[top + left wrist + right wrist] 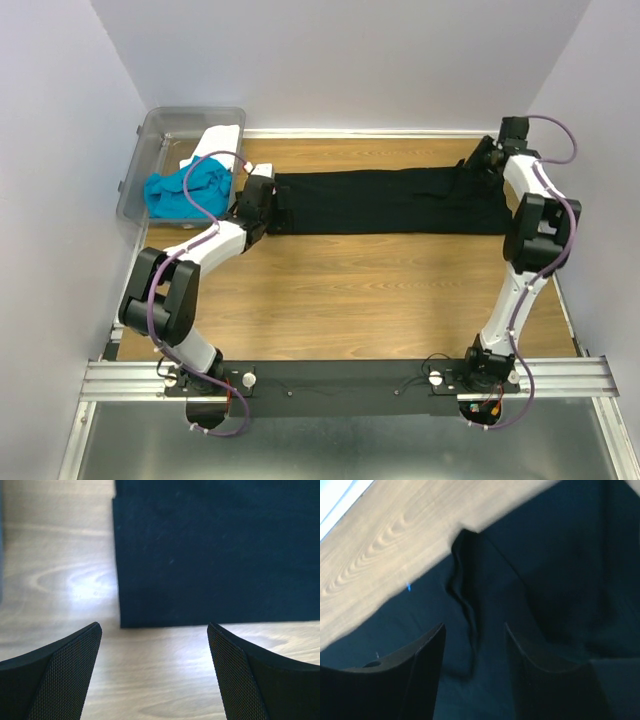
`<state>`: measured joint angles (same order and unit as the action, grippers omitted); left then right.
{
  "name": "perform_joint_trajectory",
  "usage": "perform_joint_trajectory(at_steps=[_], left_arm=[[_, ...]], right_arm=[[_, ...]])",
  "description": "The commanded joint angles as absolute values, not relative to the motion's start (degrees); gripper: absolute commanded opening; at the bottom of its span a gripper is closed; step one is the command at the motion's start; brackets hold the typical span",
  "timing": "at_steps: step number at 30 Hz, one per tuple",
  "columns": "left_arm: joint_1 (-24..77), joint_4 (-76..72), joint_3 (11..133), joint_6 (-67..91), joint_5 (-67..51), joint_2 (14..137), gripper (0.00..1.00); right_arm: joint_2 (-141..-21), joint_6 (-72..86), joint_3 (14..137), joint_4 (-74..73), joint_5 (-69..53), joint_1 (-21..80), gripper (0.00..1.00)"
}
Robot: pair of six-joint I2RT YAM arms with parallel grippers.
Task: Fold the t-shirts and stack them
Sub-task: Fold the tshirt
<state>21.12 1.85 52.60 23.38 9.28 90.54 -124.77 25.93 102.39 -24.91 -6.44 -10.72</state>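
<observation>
A black t-shirt [390, 200] lies folded into a long flat strip across the back of the wooden table. My left gripper [276, 208] stands open just off its left end; in the left wrist view the gripper [154, 627] frames bare wood, with the shirt's straight edge [210, 555] ahead. My right gripper [472, 166] hovers low at the strip's right end. In the right wrist view its jaws [474, 626] stand apart over a raised ridge of the black t-shirt [465, 600], not clamped on it. A turquoise t-shirt [190, 190] and a white t-shirt [215, 142] lie crumpled in the bin.
A clear plastic bin [190, 116] stands at the back left corner, beside the left arm's elbow. Grey walls close in the table [350, 290] on three sides. A metal rail [350, 375] with both arm bases runs along the near edge.
</observation>
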Motion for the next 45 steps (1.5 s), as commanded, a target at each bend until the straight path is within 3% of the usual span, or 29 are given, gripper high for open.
perform_joint_trajectory(at_steps=[1, 7, 16, 24, 37, 45], left_arm=[[21.4, 4.2, 57.3, 24.2, 6.6, 93.1, 0.94], [21.3, 7.3, 63.4, 24.1, 5.3, 99.9, 0.93], [20.7, 11.2, 68.0, 24.6, 3.4, 108.0, 0.93], [17.9, 17.9, 66.3, 26.8, 4.7, 110.3, 0.93], [15.3, 22.4, 51.2, 27.0, 0.5, 99.2, 0.94], [21.5, 22.7, 53.5, 25.3, 4.1, 87.0, 0.98]], right_arm=[[-114.5, 24.5, 92.4, -24.6, -2.5, -14.0, 0.58], [-107.9, 25.8, 81.0, -24.2, -6.2, -19.2, 0.54], [-107.7, 28.1, 71.3, -17.1, -11.3, -25.5, 0.40], [-109.3, 30.2, 65.7, -14.4, -9.5, -28.6, 0.38], [-101.8, 35.4, 55.5, -18.7, -1.9, -30.7, 0.38], [-92.1, 31.1, 59.7, -22.4, -4.6, -25.5, 0.41]])
